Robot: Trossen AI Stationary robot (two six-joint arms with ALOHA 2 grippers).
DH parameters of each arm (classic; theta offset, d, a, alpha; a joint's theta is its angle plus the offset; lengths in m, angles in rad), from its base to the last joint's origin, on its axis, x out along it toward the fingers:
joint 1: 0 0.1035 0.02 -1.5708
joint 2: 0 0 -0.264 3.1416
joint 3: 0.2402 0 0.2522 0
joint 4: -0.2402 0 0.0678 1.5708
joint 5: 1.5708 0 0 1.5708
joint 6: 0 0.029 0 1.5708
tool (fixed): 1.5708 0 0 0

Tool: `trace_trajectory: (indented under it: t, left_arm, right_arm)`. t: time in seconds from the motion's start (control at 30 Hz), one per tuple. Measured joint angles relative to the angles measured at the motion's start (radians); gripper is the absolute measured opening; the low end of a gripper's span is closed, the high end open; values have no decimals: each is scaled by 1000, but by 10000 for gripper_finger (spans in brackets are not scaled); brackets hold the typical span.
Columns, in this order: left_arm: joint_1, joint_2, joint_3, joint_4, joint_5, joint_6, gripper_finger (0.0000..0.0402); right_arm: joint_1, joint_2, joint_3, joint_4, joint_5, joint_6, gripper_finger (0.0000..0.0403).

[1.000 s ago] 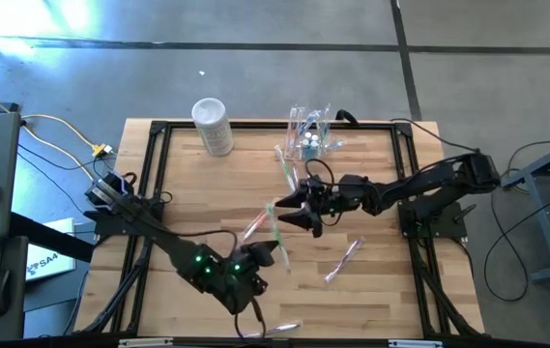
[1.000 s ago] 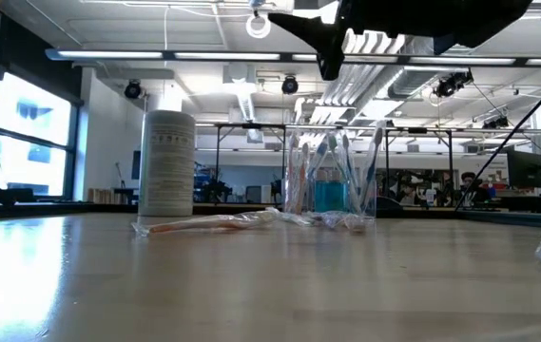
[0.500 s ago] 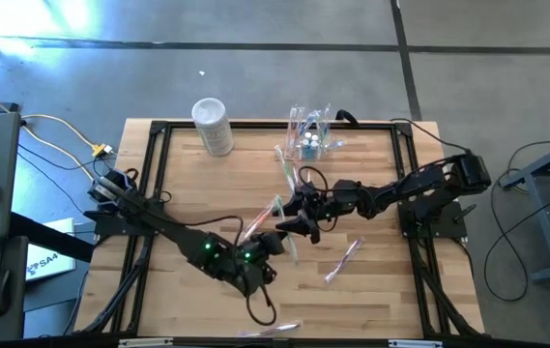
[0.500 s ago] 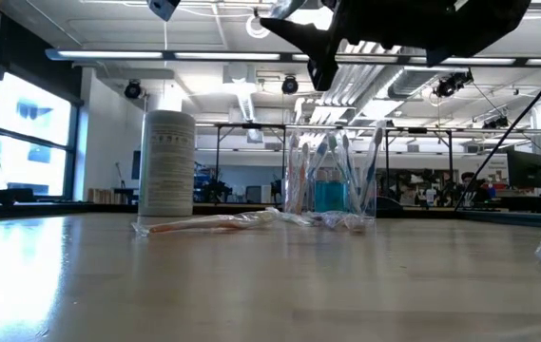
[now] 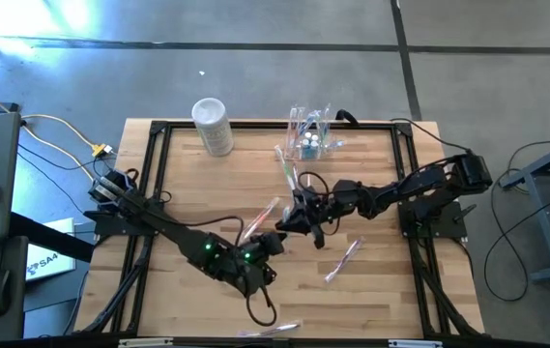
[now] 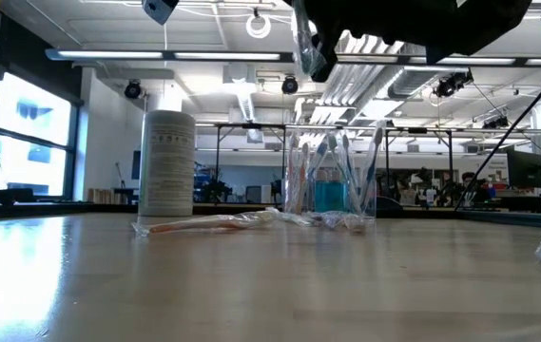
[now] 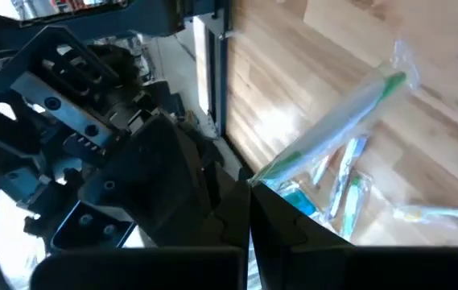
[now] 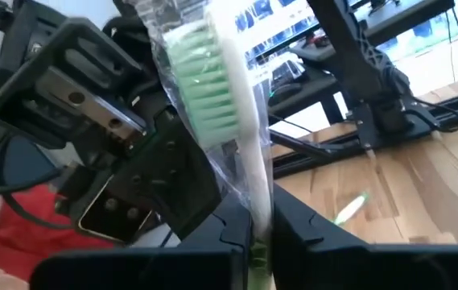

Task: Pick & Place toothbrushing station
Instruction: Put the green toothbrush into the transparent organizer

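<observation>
Far L on the table (image 5: pixel 371 290), at the back edge, a whitish cylindrical container (image 5: pixel 212 126) stands upright.

My L claw (image 5: pixel 273 242) sits mid-table, a bit toward the front, fingers pinched tight on a wrapped green toothbrush (image 7: pixel 337 129). L wrist view shows the clear wrapper running out from between my fingertips over the wood, w/ more wrapped brushes lying below it. A pink-handled wrapped brush (image 5: pixel 258 218) lies on the wood just by that claw.

My R claw (image 5: pixel 299 220) is right next to the L one, almost meeting it, also clamped down. R wrist view: the green bristle head in its wrapper stands up from between my fingers, so both claws grip the same brush, close together. Low view has it held well above the table.

The toothbrushing station (image 5: pixel 309 130) sits at the back edge, R of the cylinder, clear box w/ several brushes and something blue standing in it. Well apart from both claws.

Further R, toward the front, another wrapped brush (image 5: pixel 342 261) lies loose.
</observation>
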Motion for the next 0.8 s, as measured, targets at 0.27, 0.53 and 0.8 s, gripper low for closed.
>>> trace_trajectory:
  t: [0.27,0.53,0.8]
  left_arm:
    - [1,0,0,2,56,-15,14]
    - [-1,-2,4,45,56,-63,123]
    - [-3,-2,3,14,-79,-248,229]
  right_arm:
    - [0,0,-2,-25,-4,-23,13]
    - [-6,-6,-3,-68,72,-66,13]
    - [-1,-146,-3,-352,298,-169,14]
